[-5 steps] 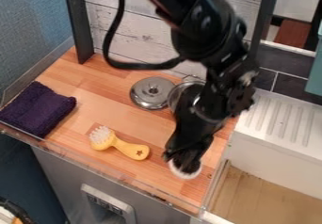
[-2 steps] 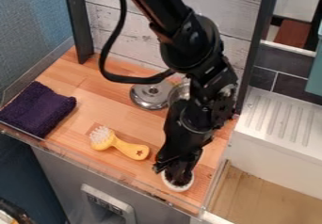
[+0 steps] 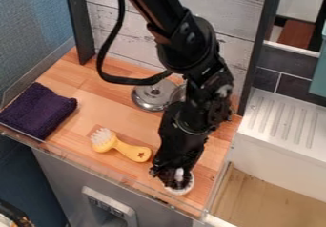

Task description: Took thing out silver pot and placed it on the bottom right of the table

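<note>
The black gripper (image 3: 172, 176) points down at the lower right of the wooden table (image 3: 121, 102), low over its front edge. Right under it is a round white thing (image 3: 181, 190), partly covered by the gripper; its white rim shows below and to the right, and a white patch shows higher up. What lies inside the rim is hard to make out. The silver pot (image 3: 178, 93) stands at the back of the table, largely hidden behind the arm.
A silver lid (image 3: 151, 95) lies left of the pot. A yellow brush (image 3: 130, 150) with white bristles lies left of the gripper, and a dark purple cloth (image 3: 38, 109) at the far left. To the right is a white sink with a ribbed drainboard (image 3: 283, 123).
The gripper has moved left and toward the table's front edge. The white thing shifted the same way with it, mostly in the earlier part, and more white now shows beside the gripper.
</note>
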Available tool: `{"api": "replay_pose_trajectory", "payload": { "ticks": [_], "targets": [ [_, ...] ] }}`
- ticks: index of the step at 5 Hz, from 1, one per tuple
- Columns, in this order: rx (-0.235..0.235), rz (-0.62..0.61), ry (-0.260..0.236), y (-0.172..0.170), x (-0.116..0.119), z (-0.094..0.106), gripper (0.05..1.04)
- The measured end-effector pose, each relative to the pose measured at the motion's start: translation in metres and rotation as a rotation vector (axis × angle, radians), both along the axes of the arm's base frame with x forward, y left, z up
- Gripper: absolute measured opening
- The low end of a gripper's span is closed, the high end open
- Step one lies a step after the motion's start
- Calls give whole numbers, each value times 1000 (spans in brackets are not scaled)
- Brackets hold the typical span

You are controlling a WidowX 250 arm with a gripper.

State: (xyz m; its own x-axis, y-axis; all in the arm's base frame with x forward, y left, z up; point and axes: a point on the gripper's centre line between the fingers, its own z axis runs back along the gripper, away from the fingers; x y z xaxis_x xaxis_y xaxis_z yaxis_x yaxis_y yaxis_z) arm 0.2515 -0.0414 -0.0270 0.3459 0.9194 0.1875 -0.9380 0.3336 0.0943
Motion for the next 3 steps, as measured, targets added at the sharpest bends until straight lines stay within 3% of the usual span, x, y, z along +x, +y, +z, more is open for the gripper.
{"api": "replay_pose_trajectory", "payload": {
  "ticks": [1, 2, 3],
  "targets": [
    [18, 10, 18, 2, -3, 1, 1019],
    [35, -1, -31, 2, 2, 18, 1010],
    [23, -17, -104, -5, 7, 38, 1005]
  ]
}}
